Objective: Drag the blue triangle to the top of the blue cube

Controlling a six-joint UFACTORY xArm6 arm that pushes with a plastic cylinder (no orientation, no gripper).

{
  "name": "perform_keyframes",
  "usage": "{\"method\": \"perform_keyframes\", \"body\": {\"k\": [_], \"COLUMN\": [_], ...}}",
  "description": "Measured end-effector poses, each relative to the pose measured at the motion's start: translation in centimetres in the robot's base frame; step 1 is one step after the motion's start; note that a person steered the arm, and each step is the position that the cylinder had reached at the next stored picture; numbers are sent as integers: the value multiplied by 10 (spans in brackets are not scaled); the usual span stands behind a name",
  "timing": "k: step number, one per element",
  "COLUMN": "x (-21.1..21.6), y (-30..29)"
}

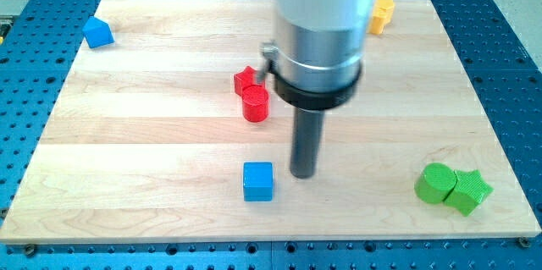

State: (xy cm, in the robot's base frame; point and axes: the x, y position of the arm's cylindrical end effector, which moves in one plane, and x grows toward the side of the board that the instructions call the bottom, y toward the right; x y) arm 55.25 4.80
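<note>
The blue triangle (98, 32) lies near the board's top left corner. The blue cube (258, 181) sits low on the board, a little left of centre. My tip (303, 173) rests on the board just to the right of the blue cube, a small gap apart from it. The tip is far from the blue triangle, which is up and to the left.
A red cylinder (255, 103) and a red star-like block (246, 79) touch each other above the blue cube. A yellow block (382, 13) sits at the top, partly behind the arm. A green cylinder (434, 183) and green star (468, 191) sit at bottom right. The wooden board (127, 135) lies on a blue perforated table.
</note>
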Motion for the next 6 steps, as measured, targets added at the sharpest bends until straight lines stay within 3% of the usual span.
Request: {"method": "perform_keyframes", "body": {"k": [1,2,3,4,5,6], "x": [20,-35,-112,-163,-191,-233], "y": [-36,-39,-148,-294,-353,-353]}}
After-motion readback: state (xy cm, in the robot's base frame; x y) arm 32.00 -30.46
